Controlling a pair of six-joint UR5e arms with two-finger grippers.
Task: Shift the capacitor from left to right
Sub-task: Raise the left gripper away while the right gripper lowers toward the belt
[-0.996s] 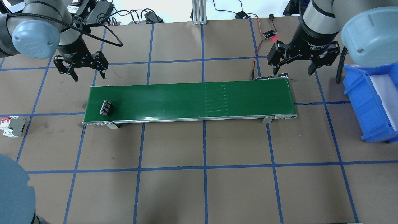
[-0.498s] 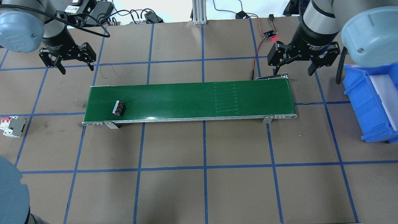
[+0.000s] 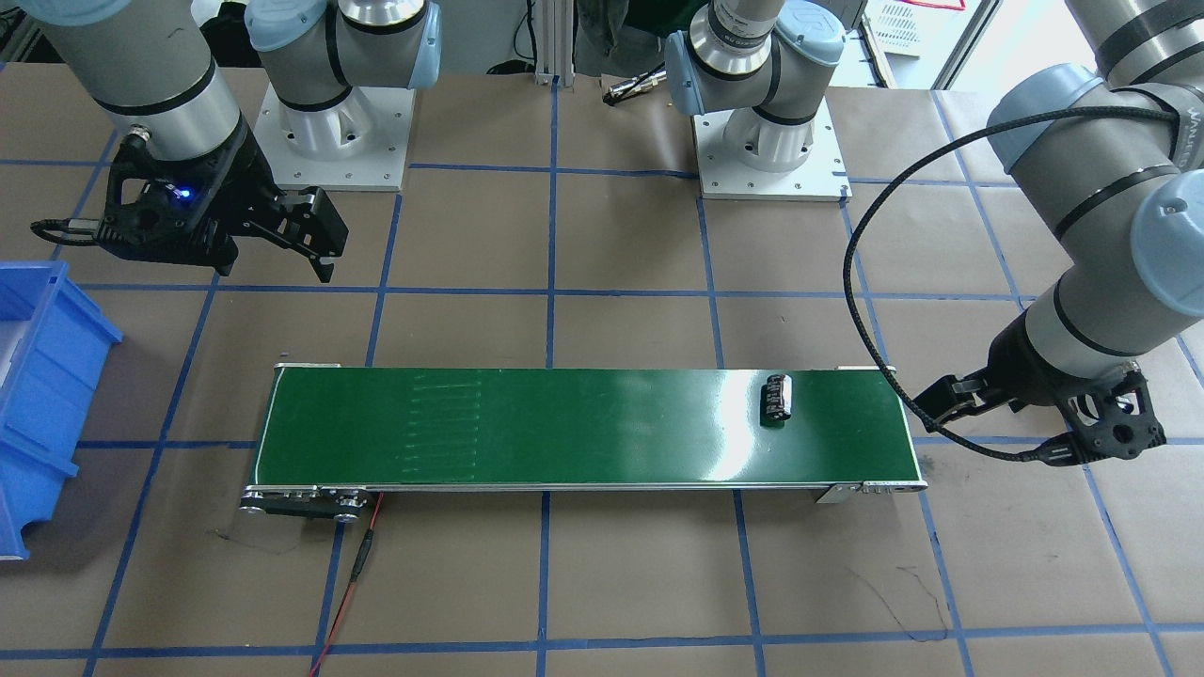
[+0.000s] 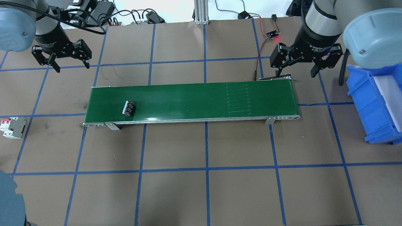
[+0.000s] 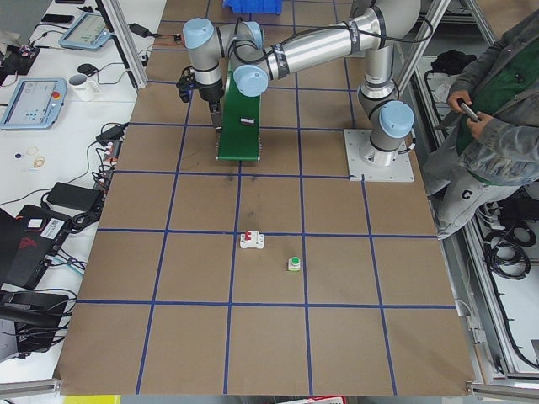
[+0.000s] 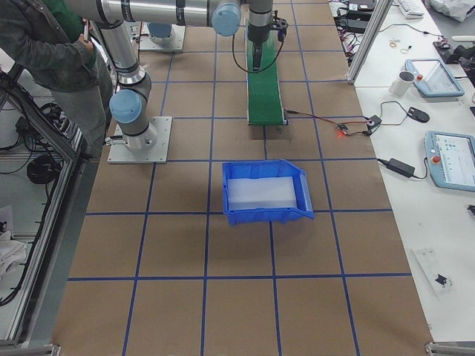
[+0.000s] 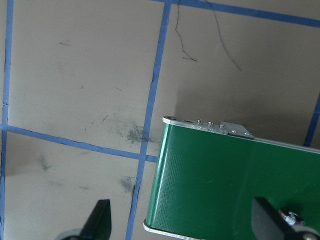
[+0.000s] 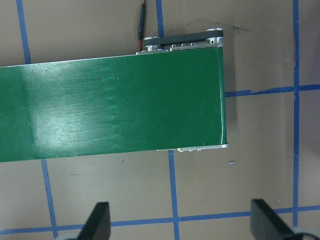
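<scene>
The capacitor [image 4: 128,108], a short black cylinder with a pale stripe, lies on its side on the green conveyor belt [image 4: 194,100], near the belt's left end and front edge. It also shows in the front-facing view [image 3: 777,399]. My left gripper [image 4: 72,67] is open and empty, hovering above the table behind and left of the belt's left end. Its wrist view [image 7: 182,222] shows the belt's left end and part of the capacitor. My right gripper [image 4: 296,73] is open and empty, hovering just behind the belt's right end [image 8: 220,90].
A blue bin [image 4: 373,103] with a white lining stands at the right of the belt. A white circuit breaker with red levers [image 4: 12,127] sits on the table left of the belt. A green push button [image 5: 295,264] lies near it. A wired sensor board [image 4: 272,35] sits behind the belt's right end.
The capacitor has travelled to the right along the belt. My left gripper has moved left and back, away from the belt, still open. The right gripper has hardly moved.
</scene>
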